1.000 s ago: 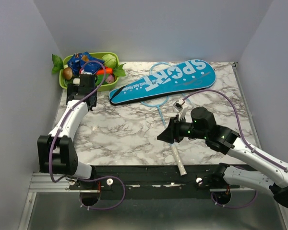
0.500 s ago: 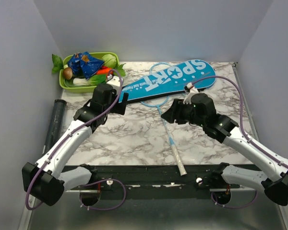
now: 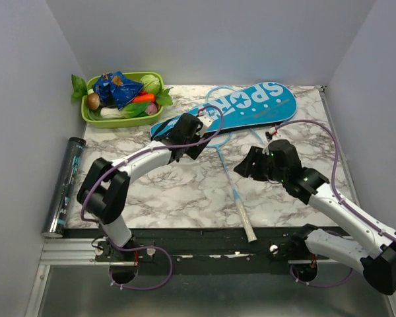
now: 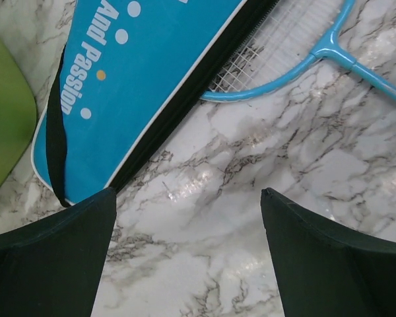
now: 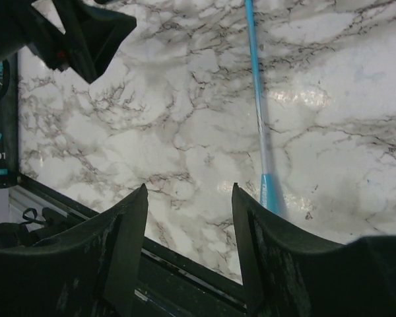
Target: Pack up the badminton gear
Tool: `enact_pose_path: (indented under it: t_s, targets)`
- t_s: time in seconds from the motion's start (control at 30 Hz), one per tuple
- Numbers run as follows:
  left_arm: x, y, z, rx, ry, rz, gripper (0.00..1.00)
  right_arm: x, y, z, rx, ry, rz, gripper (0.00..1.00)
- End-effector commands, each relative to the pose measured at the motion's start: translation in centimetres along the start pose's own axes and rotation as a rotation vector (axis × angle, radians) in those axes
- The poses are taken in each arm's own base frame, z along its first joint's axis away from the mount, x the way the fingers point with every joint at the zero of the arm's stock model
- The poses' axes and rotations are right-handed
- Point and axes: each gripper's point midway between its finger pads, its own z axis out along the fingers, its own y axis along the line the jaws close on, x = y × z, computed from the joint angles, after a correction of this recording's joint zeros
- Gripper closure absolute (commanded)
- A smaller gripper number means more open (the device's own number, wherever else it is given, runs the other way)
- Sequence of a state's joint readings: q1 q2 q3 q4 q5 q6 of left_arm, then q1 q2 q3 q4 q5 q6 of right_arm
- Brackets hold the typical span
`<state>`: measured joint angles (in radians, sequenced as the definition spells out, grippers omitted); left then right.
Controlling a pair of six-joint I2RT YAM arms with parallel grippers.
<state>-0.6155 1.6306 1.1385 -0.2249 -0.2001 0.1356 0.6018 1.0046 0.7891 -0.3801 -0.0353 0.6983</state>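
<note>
Currently the left gripper (image 4: pixel 188 205) hovers over the bare marble table (image 4: pixel 264 152), just on the near side of the narrow end of the blue "SPORT" racket cover (image 4: pixel 138 72). Its jaws are spread wide with nothing between them. The cover lies flat across the far middle of the table, its wide end to the right. Its narrow end points left toward the green tray of toy vegetables (image 3: pixel 117 121) in the far left corner. A light-blue badminton racket (image 3: pixel 243 216) lies on the marble. Its strung head is partly tucked under the cover's near edge, its thin shaft runs toward the near side, and its white butt rests close to the table's near edge. The right gripper (image 5: pixel 189 198) hangs above the table just right of that shaft, jaws parted and holding nothing. The shaft passes outside its fingers, not between them. The dark clear tube (image 3: pixel 65 188) lies on its side along the left edge of the table, well apart from both grippers.
</note>
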Motion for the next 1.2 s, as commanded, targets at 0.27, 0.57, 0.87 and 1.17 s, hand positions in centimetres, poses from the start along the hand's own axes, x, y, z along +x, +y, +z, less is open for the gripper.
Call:
enact_pose_path:
  t_s: [0.27, 0.57, 0.87, 1.17]
  targets:
    - [-0.8, 1.9, 6.2, -0.111, 0.008, 0.307, 0.10, 2.8, -1.1, -1.1, -0.032, 0.039, 0.046, 0.38]
    - [1.9, 2.6, 8.8, -0.111, 0.092, 0.347, 0.21, 2.6, -0.4, -0.2, -0.051, 0.066, 0.016, 0.39]
    - [2.6, 5.0, 10.0, -0.152, 0.132, 0.351, 0.38, 3.6, -0.6, 1.5, -0.057, 0.109, 0.012, 0.41]
    - [3.9, 5.1, 11.0, -0.135, 0.177, 0.344, 0.80, 4.1, -0.6, 2.1, -0.064, 0.134, 0.011, 0.42]
